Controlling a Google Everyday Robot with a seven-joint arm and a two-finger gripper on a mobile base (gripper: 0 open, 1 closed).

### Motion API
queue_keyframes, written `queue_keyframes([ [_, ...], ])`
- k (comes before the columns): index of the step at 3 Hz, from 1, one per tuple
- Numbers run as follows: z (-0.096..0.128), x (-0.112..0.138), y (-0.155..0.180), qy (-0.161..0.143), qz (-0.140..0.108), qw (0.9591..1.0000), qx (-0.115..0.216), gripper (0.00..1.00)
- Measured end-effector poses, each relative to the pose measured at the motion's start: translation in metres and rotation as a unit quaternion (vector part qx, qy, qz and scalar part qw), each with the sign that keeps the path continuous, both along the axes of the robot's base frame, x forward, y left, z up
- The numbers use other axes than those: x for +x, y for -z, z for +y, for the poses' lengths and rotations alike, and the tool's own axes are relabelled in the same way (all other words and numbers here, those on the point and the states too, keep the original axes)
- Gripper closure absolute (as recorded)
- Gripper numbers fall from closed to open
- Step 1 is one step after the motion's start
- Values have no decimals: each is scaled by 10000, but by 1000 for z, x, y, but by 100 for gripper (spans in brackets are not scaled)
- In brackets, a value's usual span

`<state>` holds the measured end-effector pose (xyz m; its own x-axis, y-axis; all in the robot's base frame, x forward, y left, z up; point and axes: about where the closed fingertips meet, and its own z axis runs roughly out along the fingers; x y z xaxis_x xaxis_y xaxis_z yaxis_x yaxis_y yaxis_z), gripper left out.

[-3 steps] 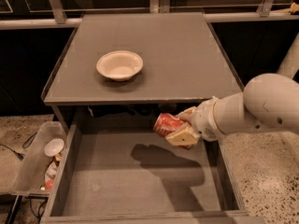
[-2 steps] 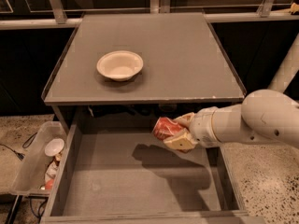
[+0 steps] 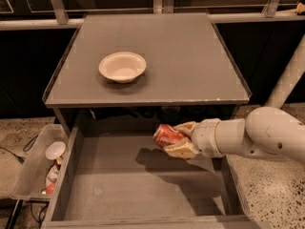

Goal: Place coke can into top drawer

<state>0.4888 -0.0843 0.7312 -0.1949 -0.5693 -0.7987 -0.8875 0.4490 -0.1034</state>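
Observation:
The coke can (image 3: 166, 134), red-orange with a silver end, lies on its side between my gripper's fingers. My gripper (image 3: 177, 138) is shut on it and holds it above the open top drawer (image 3: 119, 185), over the back right part of its grey floor. The can casts a shadow on the floor below. My white arm (image 3: 257, 135) reaches in from the right, over the drawer's right wall.
A cream-white bowl (image 3: 122, 66) stands on the grey cabinet top (image 3: 190, 61). A clear plastic bin (image 3: 35, 163) of clutter stands on the floor left of the drawer. A white pole (image 3: 290, 78) leans at the right.
My gripper and the can have moved a little lower and left, deeper over the drawer. The arm has come down with them.

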Motion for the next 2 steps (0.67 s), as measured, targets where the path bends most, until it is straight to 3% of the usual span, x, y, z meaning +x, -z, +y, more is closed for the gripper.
queue_keyframes([
  [1, 11, -4, 24, -92, 200, 9997, -39, 100],
  [2, 31, -5, 94, -104, 734, 9972, 25, 100],
])
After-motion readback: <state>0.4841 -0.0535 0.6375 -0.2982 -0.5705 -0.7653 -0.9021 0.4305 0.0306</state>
